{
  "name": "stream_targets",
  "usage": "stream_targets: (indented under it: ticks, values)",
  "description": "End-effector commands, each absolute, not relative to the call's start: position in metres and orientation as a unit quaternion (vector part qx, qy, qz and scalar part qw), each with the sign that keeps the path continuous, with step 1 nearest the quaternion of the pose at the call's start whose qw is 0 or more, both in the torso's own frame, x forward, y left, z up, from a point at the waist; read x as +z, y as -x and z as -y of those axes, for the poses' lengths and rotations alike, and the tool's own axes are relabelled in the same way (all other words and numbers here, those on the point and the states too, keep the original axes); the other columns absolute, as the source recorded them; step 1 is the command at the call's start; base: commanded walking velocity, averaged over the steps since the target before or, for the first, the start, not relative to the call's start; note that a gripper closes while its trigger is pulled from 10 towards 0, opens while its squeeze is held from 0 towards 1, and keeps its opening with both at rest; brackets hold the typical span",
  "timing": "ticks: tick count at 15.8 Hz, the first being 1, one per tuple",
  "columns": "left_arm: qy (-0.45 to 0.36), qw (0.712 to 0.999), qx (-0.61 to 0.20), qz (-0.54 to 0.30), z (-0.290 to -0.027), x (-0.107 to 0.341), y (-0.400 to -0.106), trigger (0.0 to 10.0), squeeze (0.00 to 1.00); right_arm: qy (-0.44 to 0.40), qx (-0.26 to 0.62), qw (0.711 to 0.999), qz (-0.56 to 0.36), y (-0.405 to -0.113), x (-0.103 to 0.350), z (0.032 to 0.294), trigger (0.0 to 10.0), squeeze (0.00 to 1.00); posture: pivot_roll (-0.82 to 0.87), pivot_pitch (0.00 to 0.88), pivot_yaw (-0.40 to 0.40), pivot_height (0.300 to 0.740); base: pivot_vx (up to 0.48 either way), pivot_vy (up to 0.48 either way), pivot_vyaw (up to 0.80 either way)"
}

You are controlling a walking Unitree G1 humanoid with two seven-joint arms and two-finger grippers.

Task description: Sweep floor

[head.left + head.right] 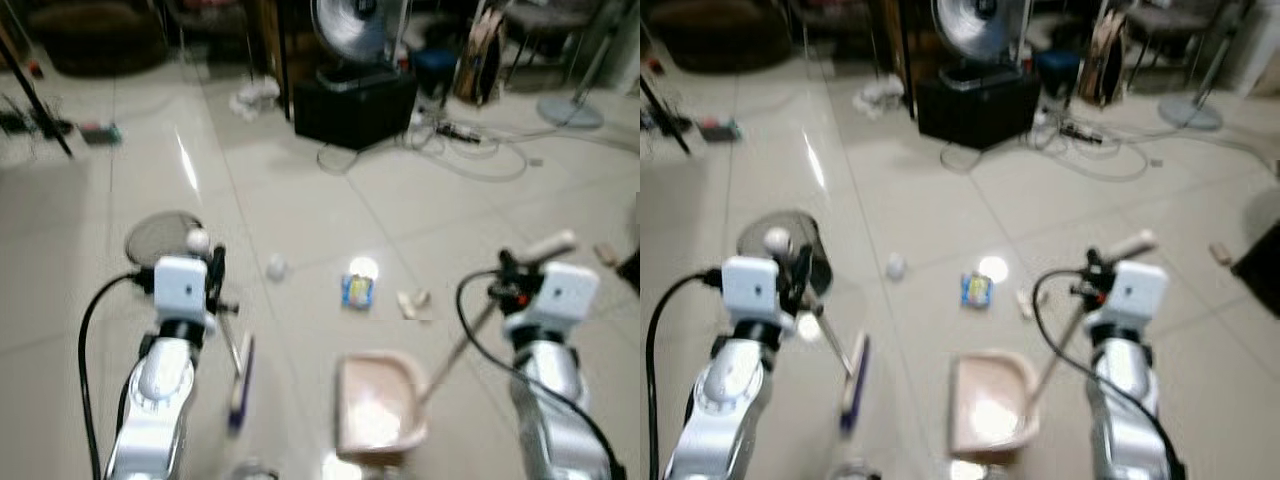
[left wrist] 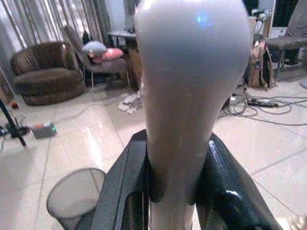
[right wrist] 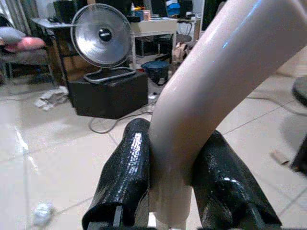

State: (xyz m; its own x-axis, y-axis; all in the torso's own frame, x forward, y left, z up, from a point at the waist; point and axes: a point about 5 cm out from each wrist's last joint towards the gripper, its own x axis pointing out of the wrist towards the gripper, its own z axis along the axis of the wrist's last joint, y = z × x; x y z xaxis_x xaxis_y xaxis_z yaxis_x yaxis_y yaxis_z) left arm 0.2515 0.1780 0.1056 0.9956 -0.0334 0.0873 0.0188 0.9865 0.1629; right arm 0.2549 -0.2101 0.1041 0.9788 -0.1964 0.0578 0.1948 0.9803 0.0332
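My left gripper [image 1: 212,262] is shut on the white broom handle [image 2: 184,105], whose purple brush head [image 1: 240,380] rests on the tiled floor in front of me. My right gripper [image 1: 512,268] is shut on the cream dustpan handle [image 3: 211,91]; the pink dustpan [image 1: 380,405] sits on the floor between the arms. Litter lies ahead of the pan: a crumpled white ball [image 1: 275,266], a blue and yellow packet [image 1: 357,290], and small beige scraps [image 1: 412,301].
A mesh wastebasket [image 1: 160,237] stands just beyond my left arm. Further off are a black box with a round heater [image 1: 352,100], loose cables [image 1: 470,145], a fan base [image 1: 570,110], a brown sofa [image 2: 45,72] and a tripod leg [image 1: 40,110].
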Motion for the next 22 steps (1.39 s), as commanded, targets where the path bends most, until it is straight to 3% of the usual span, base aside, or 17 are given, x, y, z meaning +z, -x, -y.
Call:
stream_targets:
  ticks: [1,4,12,22]
  values:
    - [-0.080,0.994,-0.011,0.080,-0.184,0.122,-0.252,10.0,0.00,-0.020,-0.073,0.996,0.051,-0.260,0.115,0.201,10.0,0.00,0.00,0.104,0.010,0.740,0.000,0.000,0.00]
    - [-0.078,0.994,-0.037,0.072,-0.177,0.119,-0.253,10.0,0.00,-0.001,-0.009,0.999,0.041,-0.263,0.112,0.187,10.0,0.00,-0.01,0.130,0.013,0.740,0.000,0.000,0.00]
    - [-0.061,0.994,-0.066,0.060,-0.174,0.108,-0.232,10.0,0.00,-0.034,-0.002,0.999,0.030,-0.229,0.101,0.181,10.0,0.00,0.00,0.123,0.022,0.740,0.000,0.000,0.00]
    - [-0.073,0.991,-0.075,0.085,-0.170,0.114,-0.238,10.0,0.00,-0.042,-0.005,0.998,0.041,-0.242,0.102,0.172,10.0,0.00,0.02,0.127,0.018,0.740,0.049,0.000,0.00]
